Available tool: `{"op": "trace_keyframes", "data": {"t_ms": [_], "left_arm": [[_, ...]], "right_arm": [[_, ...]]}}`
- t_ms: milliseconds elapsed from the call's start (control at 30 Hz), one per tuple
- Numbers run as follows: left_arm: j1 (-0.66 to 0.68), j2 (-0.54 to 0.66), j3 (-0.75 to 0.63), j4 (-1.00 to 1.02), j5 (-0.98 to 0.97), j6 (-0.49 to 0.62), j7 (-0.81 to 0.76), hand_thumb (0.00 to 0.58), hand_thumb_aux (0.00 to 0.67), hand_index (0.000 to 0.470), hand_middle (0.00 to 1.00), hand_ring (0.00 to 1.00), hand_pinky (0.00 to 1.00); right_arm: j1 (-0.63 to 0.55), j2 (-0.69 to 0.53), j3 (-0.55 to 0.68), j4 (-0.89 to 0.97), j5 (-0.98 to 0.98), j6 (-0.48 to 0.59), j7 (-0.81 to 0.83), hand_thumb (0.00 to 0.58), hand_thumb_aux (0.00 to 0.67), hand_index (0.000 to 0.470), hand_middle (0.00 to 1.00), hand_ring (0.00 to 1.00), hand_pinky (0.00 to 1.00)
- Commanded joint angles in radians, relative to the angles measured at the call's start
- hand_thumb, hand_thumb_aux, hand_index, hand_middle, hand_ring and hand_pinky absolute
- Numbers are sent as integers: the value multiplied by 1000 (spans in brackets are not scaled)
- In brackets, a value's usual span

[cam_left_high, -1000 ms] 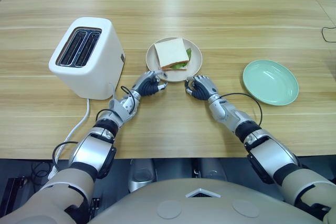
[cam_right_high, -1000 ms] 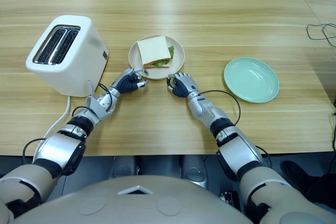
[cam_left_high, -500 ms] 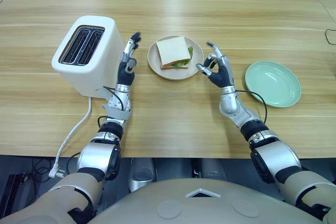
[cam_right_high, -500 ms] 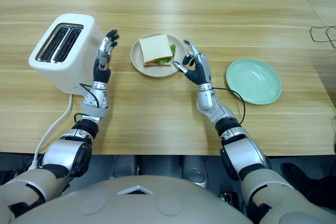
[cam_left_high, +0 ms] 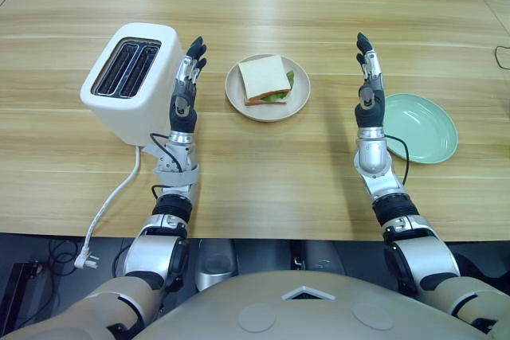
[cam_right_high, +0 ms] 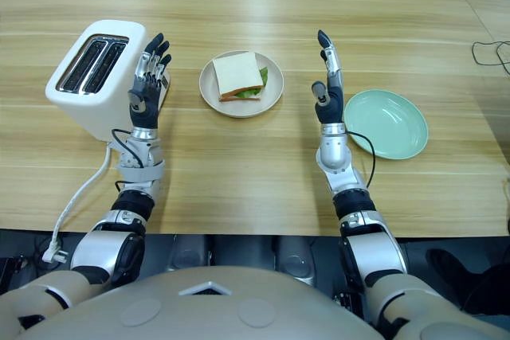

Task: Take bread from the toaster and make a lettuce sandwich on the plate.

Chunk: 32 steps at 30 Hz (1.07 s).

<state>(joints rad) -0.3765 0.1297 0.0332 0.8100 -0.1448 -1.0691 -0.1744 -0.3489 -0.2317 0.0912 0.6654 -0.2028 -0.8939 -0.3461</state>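
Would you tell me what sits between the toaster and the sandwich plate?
The left hand, open and empty, stands between the toaster and the plate, nearer the toaster, as both eye views show.

white toaster, beige plate, white bread, green lettuce, mint-green dish, light wood-grain table

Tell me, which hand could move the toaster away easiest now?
Left, probably. The left hand is open and raised right beside the toaster, while the right hand stands past the sandwich plate, next to the green dish.
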Motion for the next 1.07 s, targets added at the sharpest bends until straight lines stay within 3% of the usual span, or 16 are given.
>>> {"op": "trace_keyframes", "data": {"t_ms": [33,1067], "left_arm": [[15,-6,14,-22,5,21,-11,0,0,0,0,0,0],[35,-39,28,-34,85,23,8,0,0,0,0,0,0]], "right_arm": [[9,7,-27,-14,-3,18,22,0,0,0,0,0,0],[13,14,-80,-36,-52,38,68,0,0,0,0,0,0]]}}
